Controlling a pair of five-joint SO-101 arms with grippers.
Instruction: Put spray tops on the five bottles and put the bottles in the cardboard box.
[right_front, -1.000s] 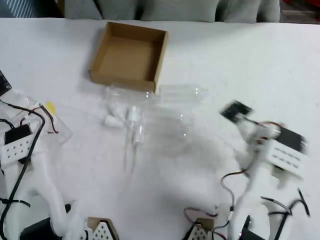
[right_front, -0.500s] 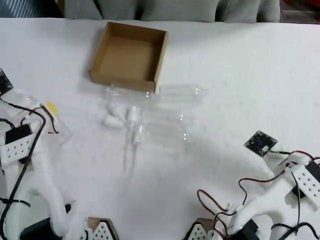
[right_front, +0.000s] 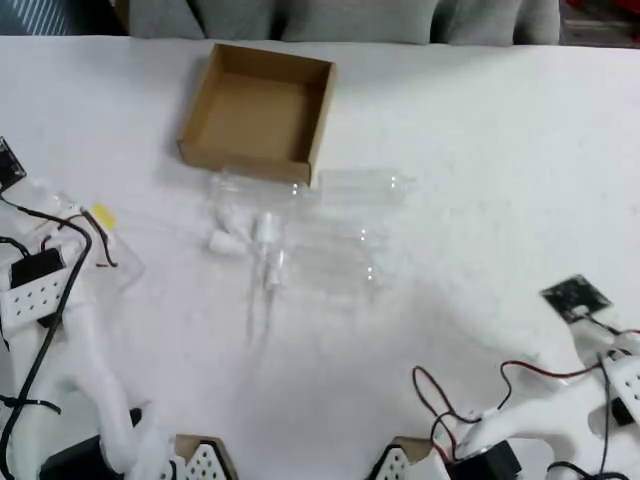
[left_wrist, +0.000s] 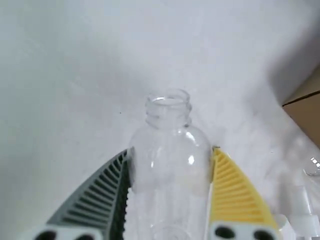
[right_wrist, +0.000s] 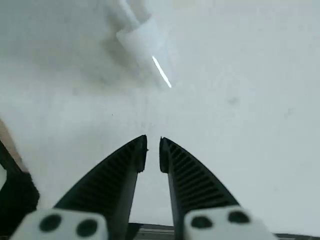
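Grip, left: the left gripper (left_wrist: 170, 152) pinches a clear bottle (left_wrist: 170, 175) by its shoulders, one ribbed finger on each side. The open neck points away from the wrist and has no top on it.
Grip, right: the right gripper (right_wrist: 153, 145) has its fingers pressed almost together with a thin slit at the tips. It holds nothing and hangs over the table (right_wrist: 240, 100).
Ahead of right gripper: what looks like a white spray top (right_wrist: 140, 37) lies on the table, well apart from the tips.
Beyond left gripper: the cardboard box (right_front: 245, 160) sits off to the yellow finger's side, and no bottle is in it yet. Loose bottles (right_front: 355, 187) and spray tops (right_front: 225, 240) lie between the two arms, just beside the box.
Risk, slip: the slick plastic is held only at the fingertips, so the bottle could twist or slide when a top is pushed onto the neck.
Risk, pickup: a near-closed right gripper that comes down without spreading first would shove the top away.
Risk, pile: the lying bottles are round and may roll if nudged.
Change: the right arm (right_front: 560, 420) has swung back from mid-table toward its own base. The left arm, bottle, box and pile are unmoved.
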